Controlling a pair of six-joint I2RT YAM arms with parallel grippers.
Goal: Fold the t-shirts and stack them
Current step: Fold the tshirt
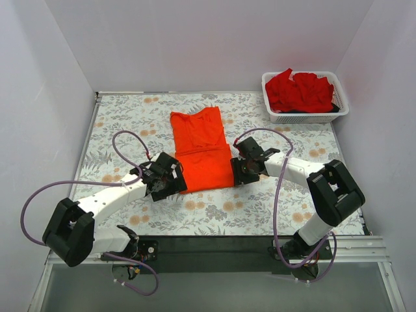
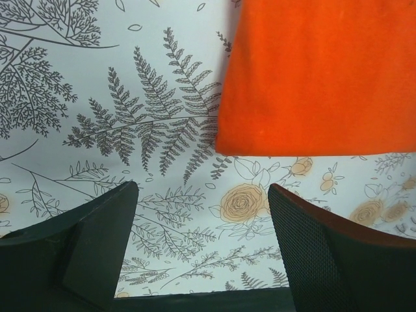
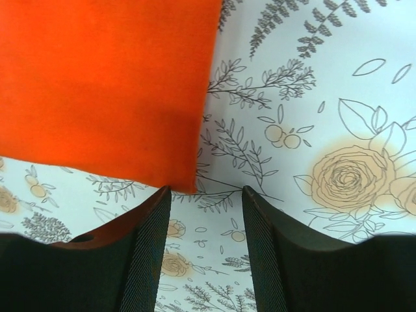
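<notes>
**A:** Where is the shirt right now?

**B:** A bright orange-red cloth t-shirt [image 1: 201, 148] lies flat in the middle of the flower-and-fern printed counter [image 1: 130, 117]. It is a long narrow rectangle with the sleeves tucked in and the collar end away from the arms. A crease runs across it about midway. Nothing is holding it.

**A:** And the two arms?

**B:** One is at each near corner. The left fingers [image 2: 97, 237] are spread wide with only bare counter between them, and the shirt's near left corner lies just ahead and off to one side. The right fingers [image 3: 146, 247] are parted less wide and are also empty. The near right corner sits just beyond one fingertip, though I cannot tell if it touches.

**A:** So which step is this?

**B:** I'd judge the lengthwise folds done and the crosswise fold in hand. Both arms are poised at the hem, gripping nothing.

**A:** What does the next move need?

**B:** Probably both sets of fingers closing on the near corners together and pinching every layer. Then they would carry the hem evenly toward the collar so the edges line up.

**A:** And the rest of the job?

**B:** Plenty is left. The deeper red cloth t-shirts [image 1: 299, 91] sit crumpled and unfolded in a white plastic mesh basket [image 1: 305, 117] at the far right corner, well apart.
</notes>
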